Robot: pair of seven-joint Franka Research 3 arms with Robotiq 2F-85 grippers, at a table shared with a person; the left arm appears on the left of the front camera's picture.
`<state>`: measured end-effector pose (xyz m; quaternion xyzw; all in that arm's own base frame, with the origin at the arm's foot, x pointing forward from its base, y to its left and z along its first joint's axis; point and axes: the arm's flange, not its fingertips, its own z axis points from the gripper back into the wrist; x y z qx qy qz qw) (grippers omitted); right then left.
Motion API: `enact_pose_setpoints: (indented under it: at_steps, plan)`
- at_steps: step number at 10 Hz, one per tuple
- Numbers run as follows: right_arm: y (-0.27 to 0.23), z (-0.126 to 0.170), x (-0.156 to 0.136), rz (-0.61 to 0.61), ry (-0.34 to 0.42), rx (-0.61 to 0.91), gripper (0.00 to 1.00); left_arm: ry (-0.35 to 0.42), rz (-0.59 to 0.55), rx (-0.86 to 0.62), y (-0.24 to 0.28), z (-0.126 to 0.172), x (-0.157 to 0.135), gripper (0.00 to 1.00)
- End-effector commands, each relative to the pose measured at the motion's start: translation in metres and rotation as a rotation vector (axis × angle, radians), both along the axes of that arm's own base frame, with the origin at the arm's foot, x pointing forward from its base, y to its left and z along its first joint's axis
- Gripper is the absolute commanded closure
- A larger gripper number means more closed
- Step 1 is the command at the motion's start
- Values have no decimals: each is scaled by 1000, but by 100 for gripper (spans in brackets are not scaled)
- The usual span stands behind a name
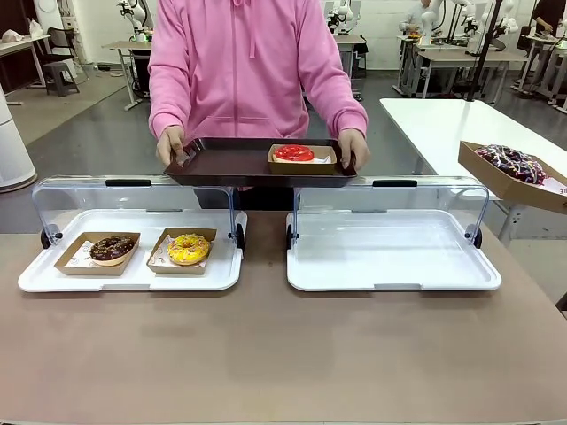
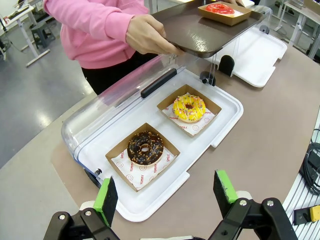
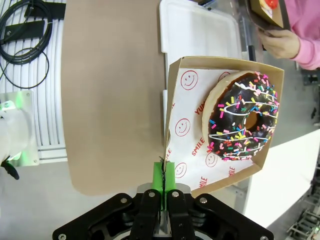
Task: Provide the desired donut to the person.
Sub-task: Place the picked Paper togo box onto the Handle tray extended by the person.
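My right gripper (image 3: 164, 182) is shut on the edge of a cardboard box (image 3: 190, 80) that holds a chocolate donut with coloured sprinkles (image 3: 245, 117). The same box (image 1: 514, 177) hangs in the air at the far right of the front view. The person (image 1: 248, 62), in a pink hoodie, stands across the table and holds a dark tray (image 1: 230, 164) in both hands, with a boxed red donut (image 1: 293, 153) on it. My left gripper (image 2: 165, 192) is open in the air, short of the left white tray (image 2: 220, 135), nothing between its fingers.
The left white tray (image 1: 128, 274) carries a boxed chocolate donut (image 1: 111, 248) and a boxed yellow donut (image 1: 189, 248); its clear lid (image 1: 133, 199) stands open. The right white tray (image 1: 390, 257) is bare, lid open. Brown table surface (image 1: 283, 354) lies in front.
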<state>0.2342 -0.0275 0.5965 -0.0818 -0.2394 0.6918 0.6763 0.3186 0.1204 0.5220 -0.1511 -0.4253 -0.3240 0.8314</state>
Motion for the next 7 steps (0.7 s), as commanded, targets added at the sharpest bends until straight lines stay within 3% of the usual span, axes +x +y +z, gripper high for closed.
enact_pose_setpoints:
  at_steps: [1, 7]
  plan:
    - [-2, 0, -1, -15, 0, -4, 100, -3, -3, -14, 0, -1, 0, 0]
    - [-2, 0, -1, -15, 0, -4, 100, -3, -3, -14, 0, -1, 0, 0]
